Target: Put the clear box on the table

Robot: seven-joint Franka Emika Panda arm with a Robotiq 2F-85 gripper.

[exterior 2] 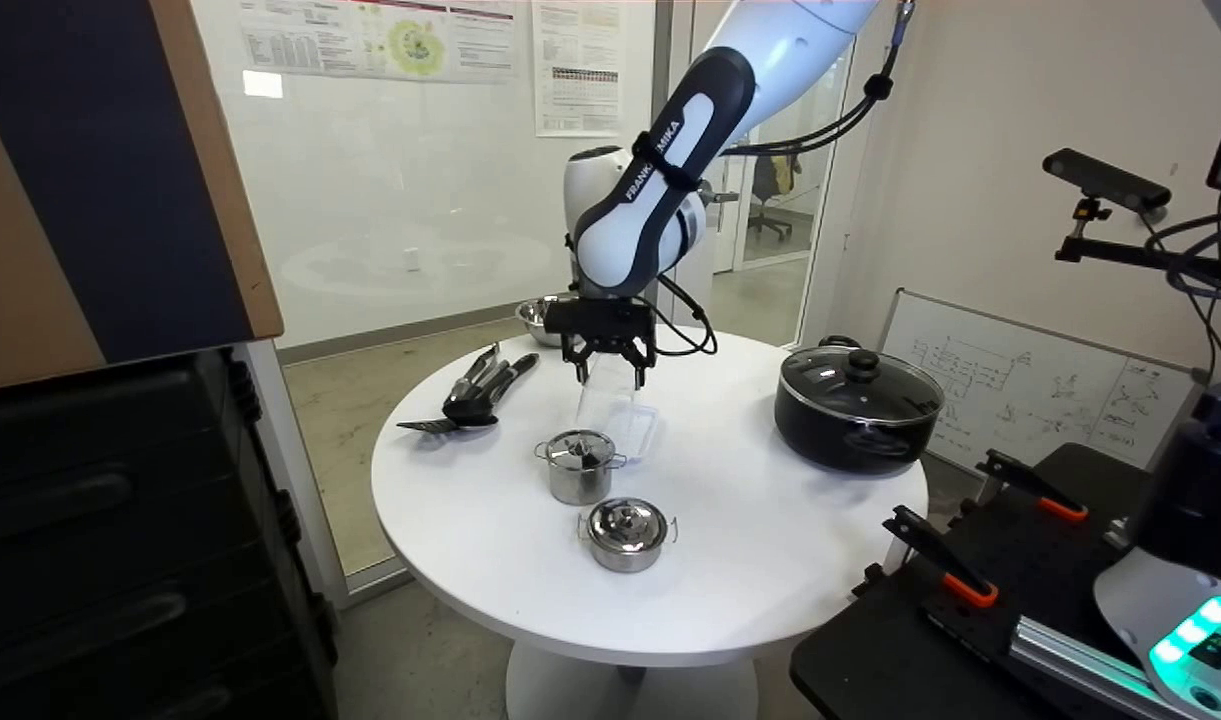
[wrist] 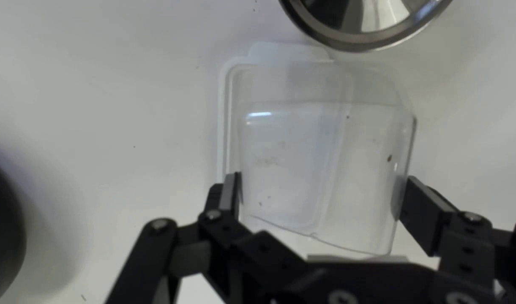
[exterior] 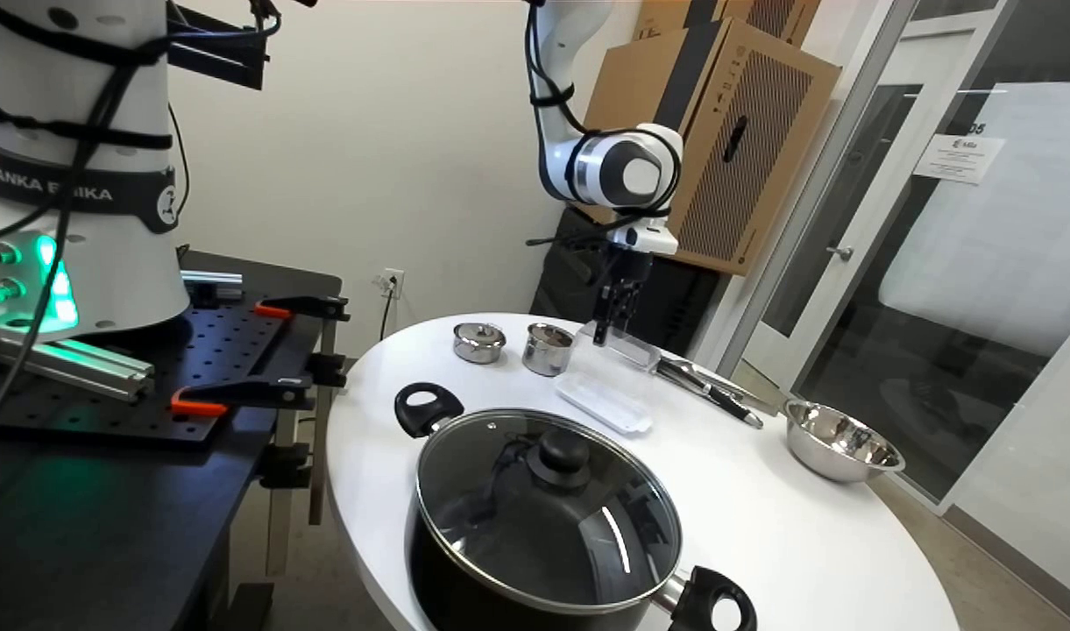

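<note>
The clear box (wrist: 367, 139) is a thin see-through box between the two fingers of my gripper (wrist: 321, 190) in the wrist view. The fingers press on its opposite sides, so the gripper is shut on it. In both exterior views the box (exterior: 633, 349) (exterior 2: 605, 400) hangs tilted below the gripper (exterior: 613, 329) (exterior 2: 610, 378). It appears raised over the white round table (exterior: 780, 526) (exterior 2: 750, 570); whether its lower edge touches anything is hard to tell. A shallow white tray (exterior: 603, 403) (exterior 2: 638, 430) lies on the table, partly seen through the box in the wrist view.
Two small steel pots (exterior: 479, 343) (exterior: 548, 349) stand close to the tray. A large black pot (exterior 2: 855, 410) with a glass lid stands on the workbench side. Black utensils (exterior 2: 480, 390) and a steel bowl (exterior: 841, 443) lie on the table. Cardboard boxes (exterior: 745, 131) are stacked behind.
</note>
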